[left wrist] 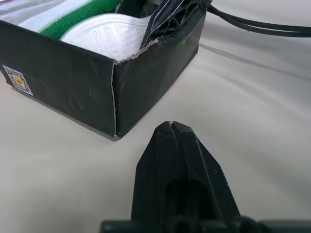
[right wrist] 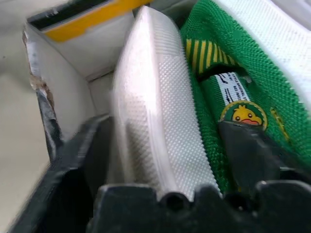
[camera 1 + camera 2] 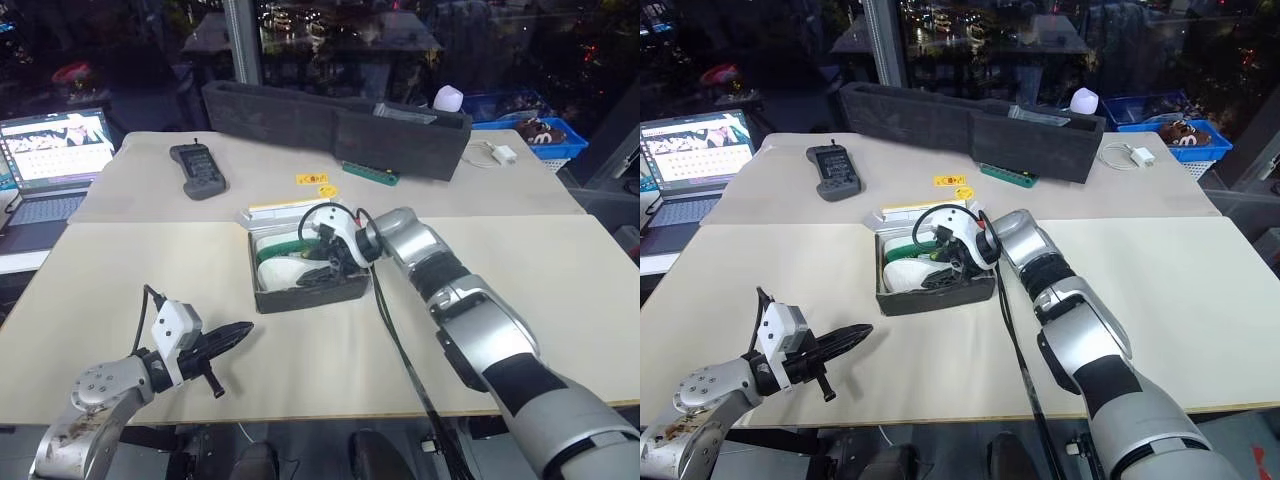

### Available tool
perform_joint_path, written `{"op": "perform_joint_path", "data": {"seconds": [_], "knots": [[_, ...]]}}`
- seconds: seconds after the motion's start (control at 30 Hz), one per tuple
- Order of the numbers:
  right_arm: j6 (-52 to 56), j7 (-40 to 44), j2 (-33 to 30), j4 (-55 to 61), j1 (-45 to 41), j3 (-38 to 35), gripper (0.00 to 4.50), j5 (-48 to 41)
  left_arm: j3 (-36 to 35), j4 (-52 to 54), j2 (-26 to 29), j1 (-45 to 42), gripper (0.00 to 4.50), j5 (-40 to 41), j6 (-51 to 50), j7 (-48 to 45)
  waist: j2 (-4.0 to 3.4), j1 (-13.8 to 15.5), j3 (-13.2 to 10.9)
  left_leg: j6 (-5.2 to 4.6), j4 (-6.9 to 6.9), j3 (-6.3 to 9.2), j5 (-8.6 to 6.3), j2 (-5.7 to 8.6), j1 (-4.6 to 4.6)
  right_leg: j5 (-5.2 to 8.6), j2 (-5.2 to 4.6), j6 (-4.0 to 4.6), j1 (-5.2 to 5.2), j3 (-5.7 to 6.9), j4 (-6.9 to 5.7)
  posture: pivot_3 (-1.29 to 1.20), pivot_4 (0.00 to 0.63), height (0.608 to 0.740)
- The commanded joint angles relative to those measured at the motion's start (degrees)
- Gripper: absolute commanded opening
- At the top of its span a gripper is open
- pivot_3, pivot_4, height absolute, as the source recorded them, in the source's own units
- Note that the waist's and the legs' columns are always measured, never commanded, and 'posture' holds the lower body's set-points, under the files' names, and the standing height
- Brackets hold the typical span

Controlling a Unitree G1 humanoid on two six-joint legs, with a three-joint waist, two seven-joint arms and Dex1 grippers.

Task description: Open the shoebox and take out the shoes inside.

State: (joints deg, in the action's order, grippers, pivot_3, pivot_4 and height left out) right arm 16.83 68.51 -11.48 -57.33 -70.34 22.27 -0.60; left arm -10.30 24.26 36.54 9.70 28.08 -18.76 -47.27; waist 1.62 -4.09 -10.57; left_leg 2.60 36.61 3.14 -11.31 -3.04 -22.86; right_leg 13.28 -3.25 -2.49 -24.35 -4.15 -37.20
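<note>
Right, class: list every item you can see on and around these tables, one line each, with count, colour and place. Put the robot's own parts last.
open cardboard shoebox: one, dark grey sides, near table centre
small knit shoes: two, green with white soles, on edge inside the shoebox
long foam tray: one, dark grey, far table's back edge
handheld remote: one, dark grey, far table, left
small flat tags: two, yellow, behind the shoebox
slim green strip: one, in front of the tray
laptop: one, open, screen lit, far left
white charger: one, far table, right
plastic basket: one, blue, beyond the far right corner
left gripper: jaws shut, above the near table, left of the shoebox
right gripper: inside the shoebox, jaws either side of one shoe
</note>
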Motion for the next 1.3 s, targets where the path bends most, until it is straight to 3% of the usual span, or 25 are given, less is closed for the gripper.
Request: {"op": "perform_joint_path", "data": {"seconds": [0.03, 0.2, 0.37, 0.7, 0.93, 1.17, 1.3], "knots": [[-2.6, 2.0, 0.5, -0.4, 0.8, -0.5, 2.46, 1.4, -0.4, 1.7, 0.0, -0.1, 0.00, 0.2, 0.8, 0.1, 0.00, 0.0, 0.0, 0.00, 0.00, 0.00, 0.00, 0.00, 0.00, 0.00, 0.00, 0.00, 0.01, 0.00, 0.00, 0.00, 0.150, 0.715], [-5.1, 4.7, 0.1, 2.5, 1.5, -0.5, 0.80, 2.6, -0.3, 1.3, 0.2, -0.4, 0.00, 0.0, 0.8, 0.0, 0.00, -0.1, 0.0, 0.00, 0.00, 0.01, 0.00, 0.00, 0.03, -0.01, 0.01, 0.00, 0.02, 0.00, -0.01, 0.00, 0.150, 0.715], [-4.0, 9.3, -0.8, 8.2, 1.8, -3.1, 0.80, -0.5, -0.2, 0.6, 0.3, -1.3, 0.00, -0.2, 0.8, -0.1, -0.01, -0.1, 0.0, 0.00, 0.00, 0.02, 0.00, 0.00, 0.00, 0.00, 0.01, 0.00, 0.00, 0.00, -0.01, 0.00, 0.150, 0.715], [2.3, 8.0, -3.2, 16.5, -1.3, -9.9, 0.80, -4.3, -2.9, 2.9, -0.9, -2.8, 0.00, 2.4, 1.7, 0.9, -0.03, 0.1, -0.1, 0.00, 0.00, 0.04, 0.00, 0.00, -0.22, -0.05, 0.00, 0.07, -0.18, 0.03, 0.01, 0.00, 0.150, 0.715], [8.8, 5.1, -5.4, 23.2, 0.6, -13.8, 0.80, -7.8, -6.1, 10.6, -2.5, -3.8, 0.00, 10.0, -5.3, 7.6, -0.02, 0.1, -0.1, 0.00, -0.01, 0.05, 0.00, 0.01, -0.29, -0.08, -0.03, 0.09, -0.20, 0.04, 0.04, 0.00, 0.150, 0.715], [13.7, -4.2, -9.4, 32.0, 2.3, -19.7, 0.80, -9.9, -6.7, 14.5, -2.6, -0.7, 0.00, 12.1, -7.8, 10.6, -0.02, 0.1, -0.2, 0.00, -0.01, 0.05, 0.00, 0.03, -0.32, -0.09, -0.03, 0.11, -0.22, 0.03, 0.06, 0.00, 0.150, 0.715], [10.3, -14.9, -15.9, 34.0, 4.4, -21.4, 0.80, -4.3, -6.9, 17.0, -2.7, 0.6, 0.00, 13.0, -9.1, 13.1, -0.01, 0.5, -0.2, 0.00, 0.00, 0.04, 0.00, 0.05, -0.33, 0.01, -0.06, -0.04, -0.22, 0.03, 0.08, 0.00, 0.150, 0.715]]}}
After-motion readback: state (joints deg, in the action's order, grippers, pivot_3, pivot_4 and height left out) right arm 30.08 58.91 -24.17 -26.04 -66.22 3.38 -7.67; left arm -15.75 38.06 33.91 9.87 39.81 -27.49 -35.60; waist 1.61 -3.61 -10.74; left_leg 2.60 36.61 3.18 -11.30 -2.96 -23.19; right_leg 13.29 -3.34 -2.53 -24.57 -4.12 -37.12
